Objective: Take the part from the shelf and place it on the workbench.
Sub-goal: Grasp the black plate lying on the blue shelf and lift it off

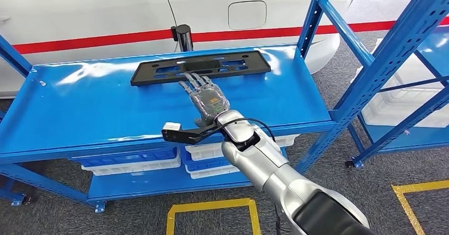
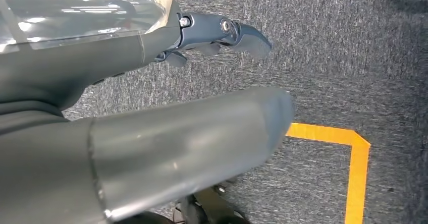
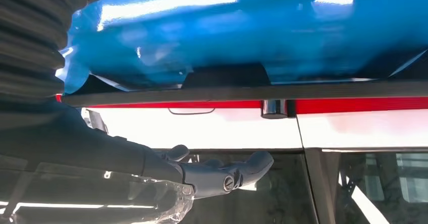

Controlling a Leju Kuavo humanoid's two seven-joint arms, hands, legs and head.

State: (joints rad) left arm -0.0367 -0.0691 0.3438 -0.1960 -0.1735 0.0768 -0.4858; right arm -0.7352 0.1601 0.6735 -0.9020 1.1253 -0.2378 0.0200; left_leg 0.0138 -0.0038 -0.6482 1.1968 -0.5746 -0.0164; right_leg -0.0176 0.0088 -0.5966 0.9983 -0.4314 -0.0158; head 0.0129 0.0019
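Part (image 1: 201,66) lies flat on the blue shelf (image 1: 79,102); our right hand (image 1: 206,98) reaches palm-down, fingers (image 1: 195,81) spread and empty at its near edge, ready to grasp.

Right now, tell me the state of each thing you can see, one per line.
Black part: lying flat on the shelf top, not lifted.
Right hand: open, fingers spread, reaching over the near edge of the part.
Left hand: hanging over the grey floor, holding nothing.
Blue shelf: upright, top bears the part.
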